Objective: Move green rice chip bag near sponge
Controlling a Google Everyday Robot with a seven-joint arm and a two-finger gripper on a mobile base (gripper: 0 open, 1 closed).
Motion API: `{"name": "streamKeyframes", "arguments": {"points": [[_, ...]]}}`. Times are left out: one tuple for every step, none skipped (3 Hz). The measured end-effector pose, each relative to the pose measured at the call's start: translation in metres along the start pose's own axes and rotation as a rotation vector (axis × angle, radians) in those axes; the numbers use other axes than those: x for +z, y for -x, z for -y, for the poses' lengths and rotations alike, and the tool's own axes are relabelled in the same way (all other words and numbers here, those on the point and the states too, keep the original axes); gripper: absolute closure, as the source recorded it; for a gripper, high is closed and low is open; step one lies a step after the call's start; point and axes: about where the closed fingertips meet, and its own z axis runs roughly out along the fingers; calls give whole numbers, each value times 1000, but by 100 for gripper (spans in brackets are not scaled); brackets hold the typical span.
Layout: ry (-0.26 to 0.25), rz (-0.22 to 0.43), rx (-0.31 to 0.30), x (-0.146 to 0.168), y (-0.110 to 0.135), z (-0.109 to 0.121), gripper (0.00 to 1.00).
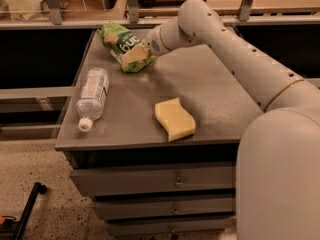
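Observation:
The green rice chip bag [119, 40] lies at the back left of the grey table [210, 91], a light-green crinkly pouch with a dark green oval. My gripper [136, 55] is down on the bag's near right end, touching it, with the white arm [225, 44] reaching in from the right. The bag rests on the table top. The sponge [174, 119], a pale yellow block with wavy sides, lies near the table's front edge, well apart from the bag and in front of it to the right.
A clear plastic water bottle [92, 96] lies on its side along the table's left edge, cap toward the front. Drawers [175, 184] sit under the table top. A railing and shelves run behind the table. My white base [280, 184] fills the right foreground.

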Motion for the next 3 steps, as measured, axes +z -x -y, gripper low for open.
{"name": "streamKeyframes", "arguments": {"points": [[14,-32,-19,-20,7,12,88],[-13,-70,-34,-51,14,31,100],[-46,-113,-64,-83,20,45,100]]}}
